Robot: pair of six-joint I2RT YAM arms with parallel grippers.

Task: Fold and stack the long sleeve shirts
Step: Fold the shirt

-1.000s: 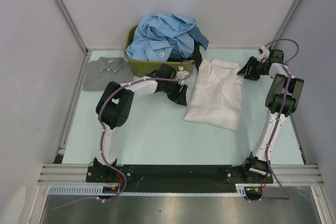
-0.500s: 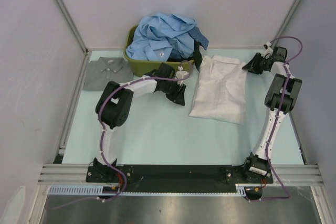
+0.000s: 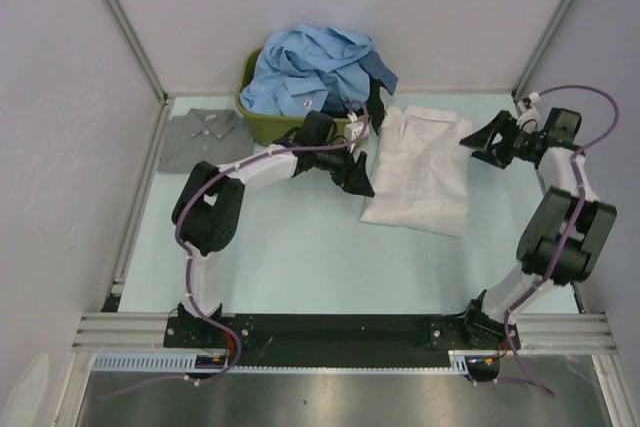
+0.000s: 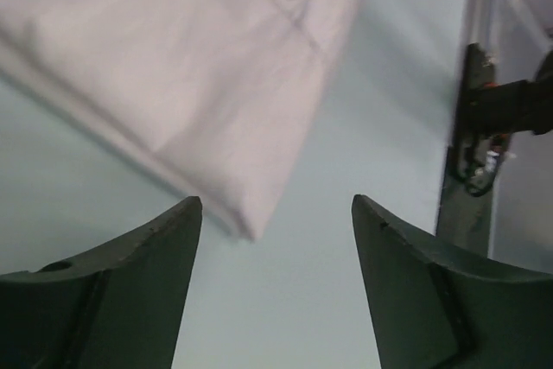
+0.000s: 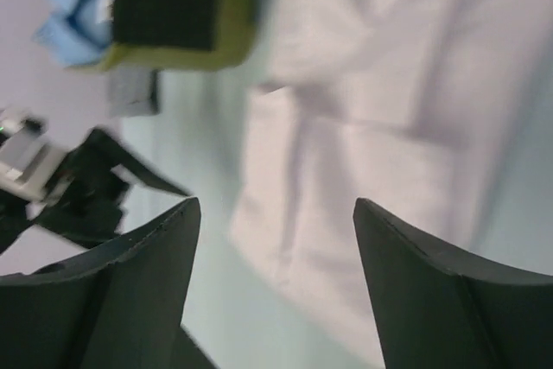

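Note:
A folded white shirt (image 3: pixel 420 169) lies flat on the table right of centre; it also shows in the left wrist view (image 4: pixel 181 66) and the right wrist view (image 5: pixel 389 118). My left gripper (image 3: pixel 360 175) is open and empty just left of the shirt's left edge. My right gripper (image 3: pixel 482 141) is open and empty at the shirt's upper right edge. Several light blue shirts (image 3: pixel 310 72) are heaped in the olive-green tub (image 3: pixel 262 125), with a dark one (image 3: pixel 377 107) hanging over its right side. A folded grey shirt (image 3: pixel 200 137) lies at the far left.
The tub stands at the back centre, close behind my left arm. Metal frame posts (image 3: pixel 120 27) and white walls bound the table on the left, back and right. A black rail (image 3: pixel 330 329) runs along the near edge.
My right gripper has let go of the white shirt and drawn back to the right. My left gripper has moved right, up to the shirt's left edge. The shirt lies squarer now.

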